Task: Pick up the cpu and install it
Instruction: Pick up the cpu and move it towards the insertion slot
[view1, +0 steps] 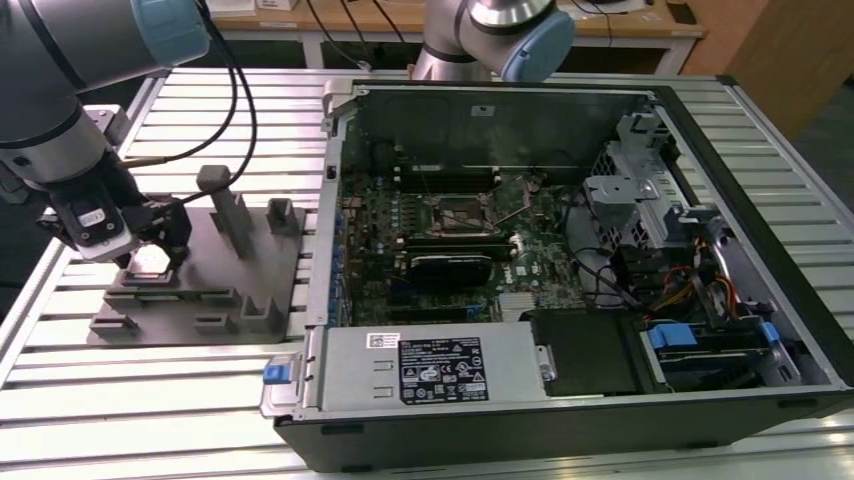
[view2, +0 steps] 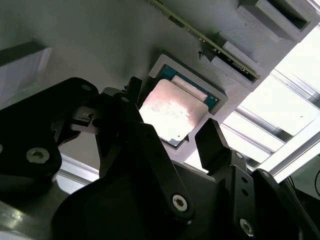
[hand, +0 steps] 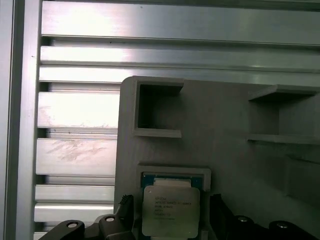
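Note:
The cpu (view2: 170, 111), a flat square chip with a shiny silver top, lies in a shallow recess of the grey fixture plate (view1: 214, 300) at the exterior view's left. My gripper (view1: 152, 255) hangs low over it. In both wrist views its two black fingers stand on opposite sides of the cpu (hand: 171, 210) with small gaps, so the gripper (view2: 172, 110) is open around the chip. The chip still rests in its recess. The dark metal-framed socket (view1: 463, 213) sits on the motherboard inside the open computer case (view1: 694, 330), to the exterior view's right of the fixture.
Grey upright blocks (view1: 227, 215) stand on the fixture plate close to the gripper. A second robot arm (view1: 514, 30) rises behind the case. The case wall (view1: 327, 200) lies between fixture and motherboard. Slatted aluminium table (view1: 160, 410) surrounds everything.

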